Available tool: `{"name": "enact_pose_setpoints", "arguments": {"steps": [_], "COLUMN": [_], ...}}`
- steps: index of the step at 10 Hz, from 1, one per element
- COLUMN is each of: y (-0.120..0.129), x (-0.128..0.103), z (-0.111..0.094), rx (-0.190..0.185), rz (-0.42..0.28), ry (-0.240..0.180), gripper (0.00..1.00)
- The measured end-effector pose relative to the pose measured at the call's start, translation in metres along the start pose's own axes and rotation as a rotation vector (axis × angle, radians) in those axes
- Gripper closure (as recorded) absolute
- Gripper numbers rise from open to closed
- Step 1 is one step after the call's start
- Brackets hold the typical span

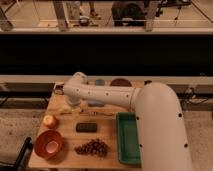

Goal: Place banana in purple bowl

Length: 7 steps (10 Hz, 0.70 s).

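While the white arm (107, 96) lies across the back of the desk (66, 132), its end effector (73, 102) hangs below the rounded wrist near the back-left corner, low over the wood. Whether it is wide, narrow or already gripping cannot be told from this view.

The banana (65, 109) rests on the desk just beside the end effector, a little nearer the camera and to the view's left, its long axis running roughly left to right with a slight tilt. The purple bowl (121, 82) stands at the far edge, well apart toward the view's right, its near rim hidden behind the forearm.

The carry looks set to run rightward and back, along the line of the arm itself. A small yellow-orange fruit (49, 120) sits near the banana on the camera side, and a thin orange stick (95, 114) lies just to its right, so room for a grasp is tight there. The desk's left edge is close. A pale cup (100, 82) beside the bowl narrows the drop zone.
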State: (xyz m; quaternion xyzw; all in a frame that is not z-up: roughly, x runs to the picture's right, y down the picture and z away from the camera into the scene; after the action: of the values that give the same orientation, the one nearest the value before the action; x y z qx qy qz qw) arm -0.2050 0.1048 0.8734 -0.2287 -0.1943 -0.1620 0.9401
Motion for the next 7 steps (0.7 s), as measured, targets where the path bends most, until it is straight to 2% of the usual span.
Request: {"name": "enact_pose_setpoints", "arguments": {"steps": [2,4,6,7], "y": [0.0,-0.003,-0.003,-0.002], "x": [-0.002,-0.011,-0.002,-0.001], "z": [0.006,0.006,0.005,0.005], "rx": [-0.007,-0.014,-0.014,-0.014], "rz": [0.032,0.087,0.188,0.206], "ry": [-0.027,-0.074,-0.108,-0.118], "gripper": [0.2,0.2,0.2,0.2]}}
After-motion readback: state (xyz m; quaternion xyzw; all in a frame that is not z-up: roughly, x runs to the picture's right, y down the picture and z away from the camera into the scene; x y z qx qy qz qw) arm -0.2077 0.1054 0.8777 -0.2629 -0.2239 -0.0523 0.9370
